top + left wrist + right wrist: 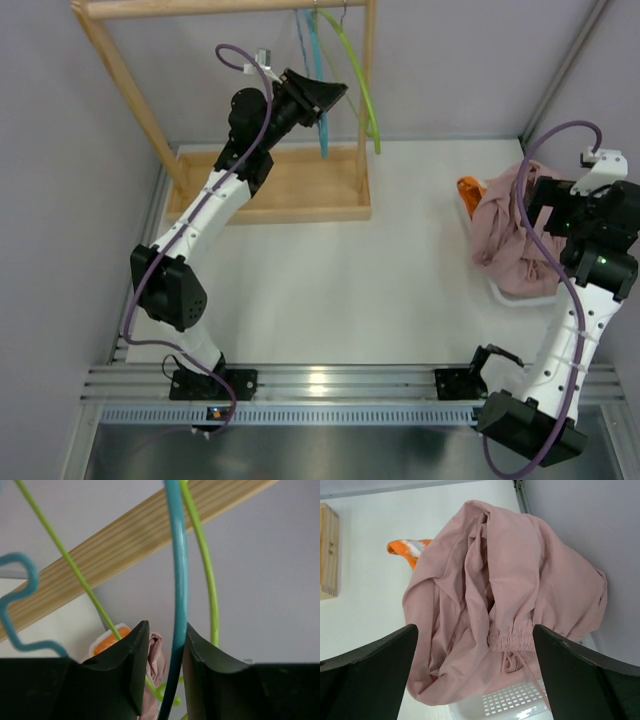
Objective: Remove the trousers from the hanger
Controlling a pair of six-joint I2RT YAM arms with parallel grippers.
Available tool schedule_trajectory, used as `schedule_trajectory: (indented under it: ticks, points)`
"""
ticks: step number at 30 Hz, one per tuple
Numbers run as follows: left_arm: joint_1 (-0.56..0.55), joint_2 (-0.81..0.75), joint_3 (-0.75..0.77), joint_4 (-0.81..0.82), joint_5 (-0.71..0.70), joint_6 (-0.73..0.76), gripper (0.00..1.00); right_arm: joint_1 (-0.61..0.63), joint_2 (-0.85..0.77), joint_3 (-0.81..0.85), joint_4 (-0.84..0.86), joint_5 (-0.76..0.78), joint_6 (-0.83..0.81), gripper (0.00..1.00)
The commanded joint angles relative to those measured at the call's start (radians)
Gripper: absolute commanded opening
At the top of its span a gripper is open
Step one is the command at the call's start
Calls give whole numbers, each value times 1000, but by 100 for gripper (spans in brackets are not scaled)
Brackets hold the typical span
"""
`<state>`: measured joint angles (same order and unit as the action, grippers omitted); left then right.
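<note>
The left gripper [167, 630] is standing with its fingers [131, 675] narrowly apart and the blue hanger [179, 570] running between them. The wire is lying against one finger while a sliver of gap is showing at the other, so nothing is being pinched. That hanger is hanging bare from the top rail of the wooden rack [290, 190], and a green hanger [210, 590], also bare, is hanging just beside it.

Well to the right of the rack, the right gripper [475, 630] is hovering with its fingers [375, 675] spread wide over the pink trousers [510, 580], gripping nothing. Those trousers are lying crumpled in a white basket [495, 702]. The orange trousers [409, 547] are peeking out from under them on the side facing the rack.

Both garments are sitting off the hangers, so the task is looking done. The left fingers are opening to let go of the wire.
</note>
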<state>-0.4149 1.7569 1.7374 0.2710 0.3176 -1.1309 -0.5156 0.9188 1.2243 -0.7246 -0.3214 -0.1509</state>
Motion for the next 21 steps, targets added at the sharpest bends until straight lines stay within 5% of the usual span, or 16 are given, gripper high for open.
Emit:
schedule_trajectory:
  ticks: [1,9,18,21]
  points:
    - [8,-72,-67,-21,0,31,39,-8,-14,-9,37,-50,19,99]
    - [44,-215,-214,-26,21,52,90,-8,-31,-69,68,-62,11,99]
    - [171,-413,-435,-67,113,106,98,-8,-54,-120,83,-108,-13,99]
    - [254,-484,-480,-200,136,251,99,-8,-60,-134,86,-206,-3,99]
